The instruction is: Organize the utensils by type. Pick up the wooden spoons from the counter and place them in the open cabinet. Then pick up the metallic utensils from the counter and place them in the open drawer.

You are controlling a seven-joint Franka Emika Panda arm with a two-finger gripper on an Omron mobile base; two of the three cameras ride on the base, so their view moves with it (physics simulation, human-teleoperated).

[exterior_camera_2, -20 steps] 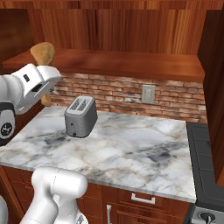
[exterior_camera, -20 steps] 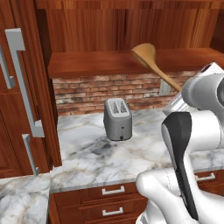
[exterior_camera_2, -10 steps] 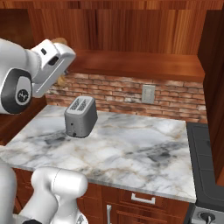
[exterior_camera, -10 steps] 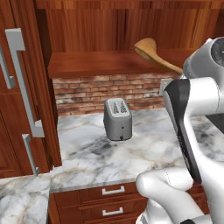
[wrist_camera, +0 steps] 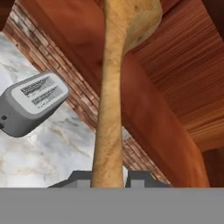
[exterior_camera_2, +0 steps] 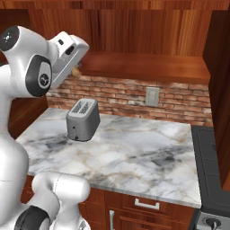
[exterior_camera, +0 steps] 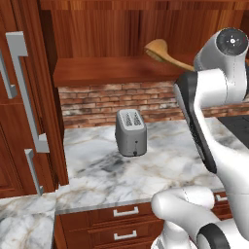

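Observation:
My gripper (wrist_camera: 107, 181) is shut on the handle of the larger orange-brown wooden spoon (wrist_camera: 110, 118). The spoon's round bowl (exterior_camera: 156, 48) is raised over the shelf of the open cabinet (exterior_camera: 107, 73), with the handle running back behind my forearm. From the right, my hand (exterior_camera_2: 67, 51) hangs at the shelf's left end (exterior_camera_2: 143, 67), and a bit of the spoon (exterior_camera_2: 76, 71) pokes out below it. The white marble counter (exterior_camera: 160, 160) lies well beneath. The metallic utensils and the open drawer are out of view.
A grey toaster (exterior_camera: 130, 132) stands on the counter below the shelf, also seen from the right (exterior_camera_2: 83, 120). A tall wooden door with grey handles (exterior_camera: 24, 97) is at the left. A stove (exterior_camera_2: 211, 157) borders the counter's right end. Closed drawers (exterior_camera: 126, 211) sit under the counter.
My arm has lifted and swung the spoon up toward the cabinet shelf; the hand rose and moved closer to the shelf. The grip on the spoon has stayed the same.

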